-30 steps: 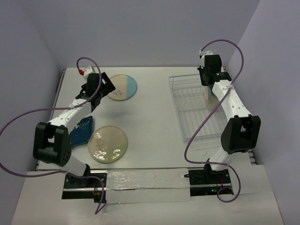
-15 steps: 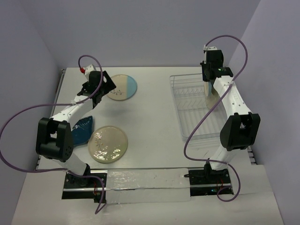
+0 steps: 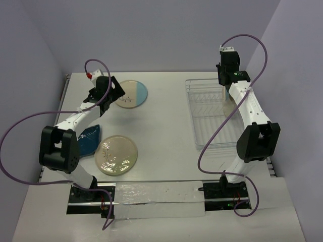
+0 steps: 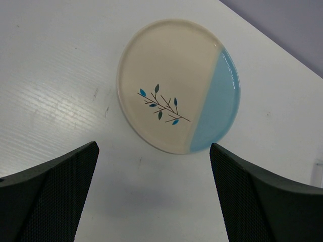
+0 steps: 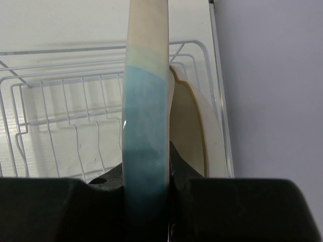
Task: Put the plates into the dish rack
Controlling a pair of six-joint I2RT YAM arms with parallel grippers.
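A cream-and-light-blue plate (image 5: 145, 101) stands on edge, its glazed rim cream at the top and watery blue below. Its lower part is pinched between the black fingers of the right gripper (image 5: 147, 194), which are closed on it. It hangs over the far end of the dish rack (image 5: 60, 136), a white wire frame of thin upright prongs on a clear tray, at the right side of the white table (image 3: 161, 121). Just beyond it a cream plate (image 5: 194, 126) with a raised inner ridge stands upright in the rack by its right-hand wall; whether the two plates touch I cannot tell from this angle. The right arm is stretched forward along the rack. On the left half of the table, lying flat, are a second sprig plate (image 4: 176, 85), smooth and round with a blue segment, a pale green floral plate (image 3: 116, 155), and a dark blue plate (image 3: 88, 140) partly hidden by the left arm. The left gripper (image 4: 154, 151) hovers over the sprig plate's near edge, its mesh-textured fingers (image 4: 55, 196) spread wide with nothing between them.
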